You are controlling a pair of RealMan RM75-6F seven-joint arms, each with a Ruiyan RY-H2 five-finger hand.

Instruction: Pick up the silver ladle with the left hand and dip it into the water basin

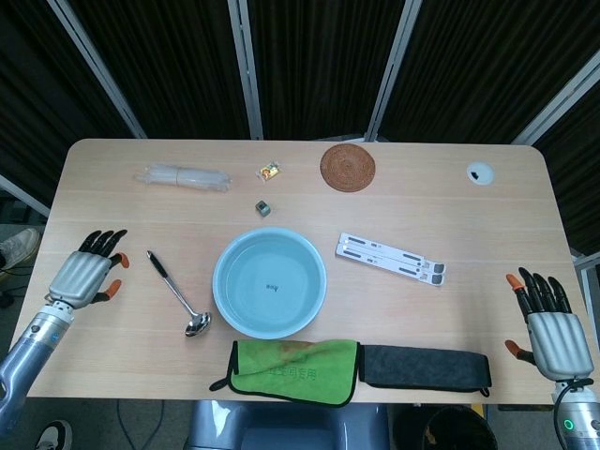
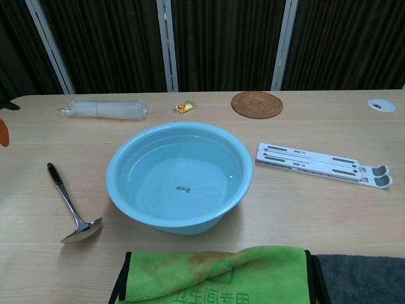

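The silver ladle (image 1: 176,292) with a black handle lies flat on the table left of the light-blue water basin (image 1: 228,297), bowl end toward me; in the chest view the ladle (image 2: 68,204) lies left of the basin (image 2: 120,193). My left hand (image 1: 87,269) hovers over the table's left edge, fingers spread, holding nothing, a short way left of the ladle's handle tip. Only its fingertips (image 2: 4,132) show at the chest view's left border. My right hand (image 1: 547,321) is at the table's right edge, fingers spread and empty.
A green cloth (image 1: 292,369) and a dark grey cloth (image 1: 425,367) lie at the front edge. A white folding stand (image 1: 390,259) sits right of the basin. At the back are a plastic packet (image 1: 184,175), a small candy (image 1: 270,172), a metal cube (image 1: 263,207), a woven coaster (image 1: 348,166).
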